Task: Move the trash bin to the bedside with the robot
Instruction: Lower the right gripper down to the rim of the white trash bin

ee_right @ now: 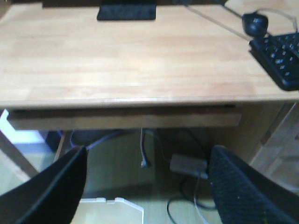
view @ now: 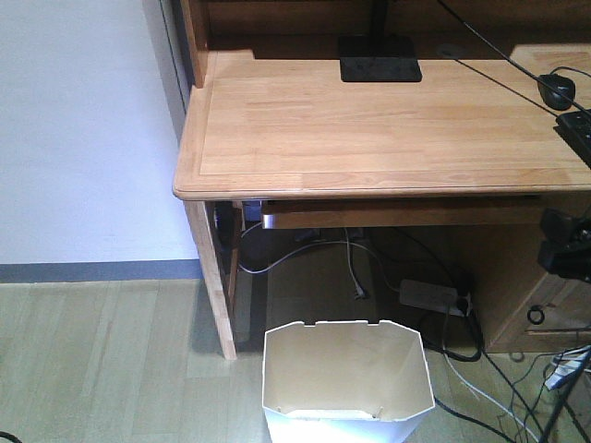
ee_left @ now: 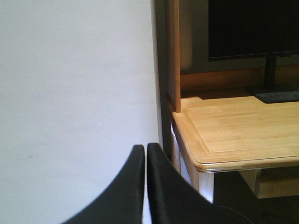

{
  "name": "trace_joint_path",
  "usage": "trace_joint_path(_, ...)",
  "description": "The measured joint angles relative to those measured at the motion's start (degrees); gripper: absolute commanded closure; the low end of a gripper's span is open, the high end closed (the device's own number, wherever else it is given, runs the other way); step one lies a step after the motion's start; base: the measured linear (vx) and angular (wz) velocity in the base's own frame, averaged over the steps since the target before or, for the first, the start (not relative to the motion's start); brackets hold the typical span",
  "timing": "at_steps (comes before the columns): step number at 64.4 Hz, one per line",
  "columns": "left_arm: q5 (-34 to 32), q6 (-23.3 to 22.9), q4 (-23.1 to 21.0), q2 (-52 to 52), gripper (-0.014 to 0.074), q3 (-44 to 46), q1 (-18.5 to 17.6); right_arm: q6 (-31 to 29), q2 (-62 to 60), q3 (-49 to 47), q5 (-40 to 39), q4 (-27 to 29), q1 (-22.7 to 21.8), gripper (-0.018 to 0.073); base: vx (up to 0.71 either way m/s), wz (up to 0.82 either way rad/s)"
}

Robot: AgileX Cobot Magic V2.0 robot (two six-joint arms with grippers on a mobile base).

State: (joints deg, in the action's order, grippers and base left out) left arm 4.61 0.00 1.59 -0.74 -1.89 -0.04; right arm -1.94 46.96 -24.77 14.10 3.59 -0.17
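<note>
The white trash bin (view: 346, 378) stands on the wooden floor in front of the desk, open and empty, cream inside. Its far rim also shows low in the right wrist view (ee_right: 112, 205). My right gripper (ee_right: 149, 149) is open and empty, held to the right of the bin and pointing under the desk. A black part of the right arm (view: 565, 242) shows at the right edge of the front view. My left gripper (ee_left: 142, 149) is shut on nothing, up in the air facing the white wall beside the desk corner. The bed is out of view.
A light wooden desk (view: 369, 129) with a pull-out shelf stands just behind the bin; its leg (view: 214, 286) is to the bin's left. A monitor base (view: 379, 63), a mouse (view: 556, 90) and a keyboard (ee_right: 280, 58) lie on it. A power strip (view: 429, 295) and loose cables (view: 480, 388) lie right of the bin.
</note>
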Motion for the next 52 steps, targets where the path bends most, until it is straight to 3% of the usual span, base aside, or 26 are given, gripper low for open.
trace_joint_path(19, 0.0, 0.0, 0.0, 0.0, 0.0603, 0.0, 0.0, -0.6, 16.6, -9.2, 9.8, 0.0, 0.0, 0.0041, 0.00, 0.00)
trace_joint_path(39, 0.0, 0.0, 0.0, 0.0, 0.0603, 0.0, 0.0, -2.2, 36.1, -15.0, 9.8, 0.3, 0.0, 0.0049, 0.00, 0.00)
trace_joint_path(52, 0.0, 0.0, 0.0, 0.0, 0.0603, 0.0, 0.0, -6.0, 50.7, -19.3, 8.6, 4.6, 0.0, 0.0049, 0.00, 0.00)
